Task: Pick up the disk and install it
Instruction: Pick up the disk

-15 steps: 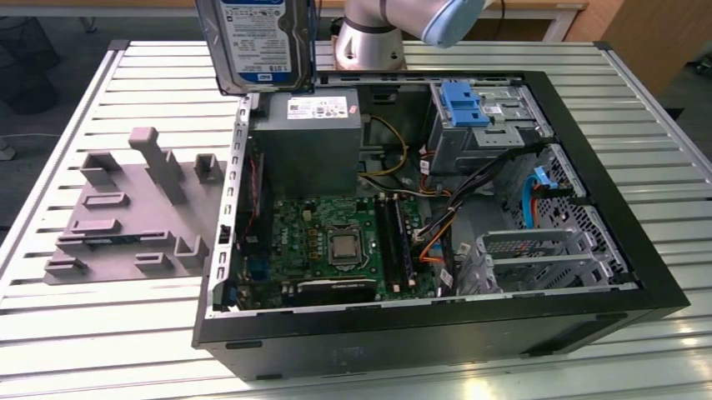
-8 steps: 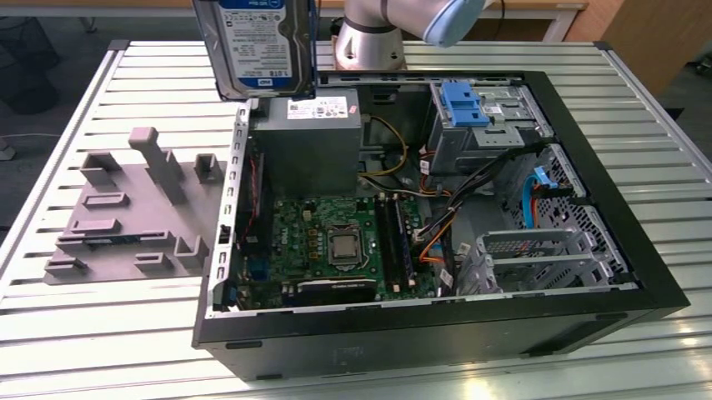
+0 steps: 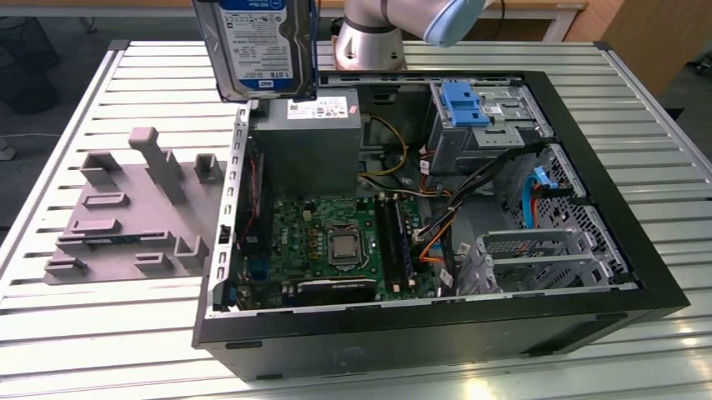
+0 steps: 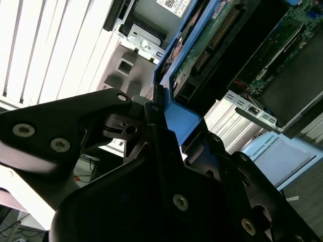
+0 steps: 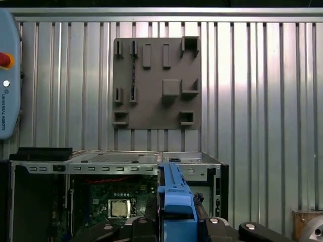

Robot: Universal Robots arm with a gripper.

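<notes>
Slatted table (image 3: 89, 333) carrying open computer case (image 3: 601, 275). Exterior view: disk (image 3: 258, 42) label face, aloft over case's far edge. Wrist views: disk edge-on in the first, underside in the second, gripper (image 5: 176, 226) closed tight onto its blue side rails.

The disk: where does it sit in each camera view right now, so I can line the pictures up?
Exterior view: the disk hangs upright above the case's far corner, at the exterior view's left.
First wrist view: the disk edge-on, in front of the open case.
Second wrist view: the disk's underside, its edge clamped in the gripper.
Shared landmark: the green motherboard.
</notes>
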